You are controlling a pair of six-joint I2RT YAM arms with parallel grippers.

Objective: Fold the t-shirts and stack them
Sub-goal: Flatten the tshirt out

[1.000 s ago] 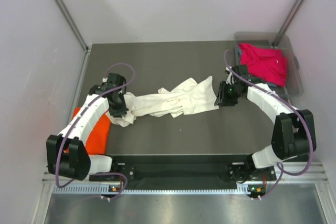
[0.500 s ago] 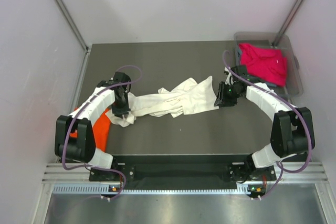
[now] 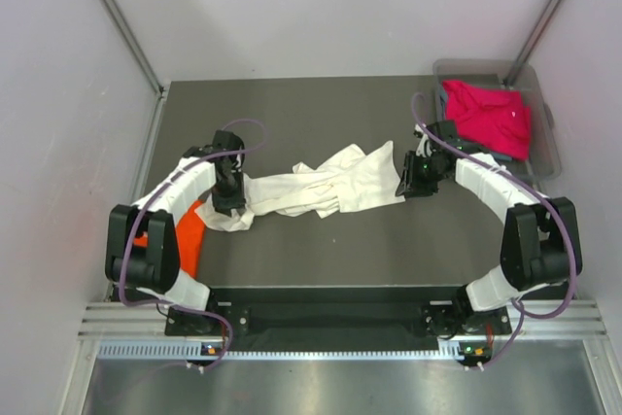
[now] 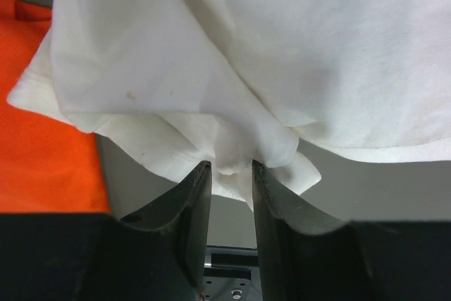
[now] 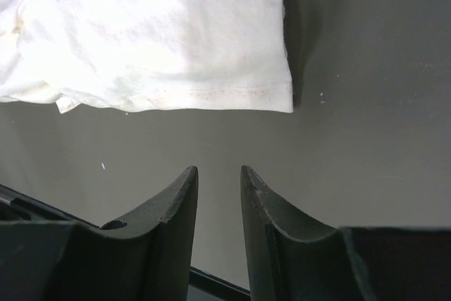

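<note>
The cream-white t-shirt [image 3: 321,187] lies crumpled in a long band across the middle of the dark table. My left gripper [image 3: 228,197] is at its left end. In the left wrist view my gripper [image 4: 232,167] is partly open over a bunch of the white cloth [image 4: 246,54], not yet pinching it. My right gripper [image 3: 408,185] is at the shirt's right end. In the right wrist view it [image 5: 219,170] is slightly open and empty, just short of the shirt's hem [image 5: 155,33]. The orange t-shirt [image 3: 187,238] lies at the table's left front, partly under my left arm, and shows in the left wrist view [image 4: 42,146]. A magenta-pink t-shirt [image 3: 491,116] lies in the bin.
A clear plastic bin [image 3: 466,65] stands at the back right corner of the table. Pale walls close in the table on the left, back and right. The table [image 3: 292,109] is a dark grey mat.
My left arm has swung inward and its gripper has shifted slightly right over the white shirt's left end. The right arm and the shirts have stayed in place.
</note>
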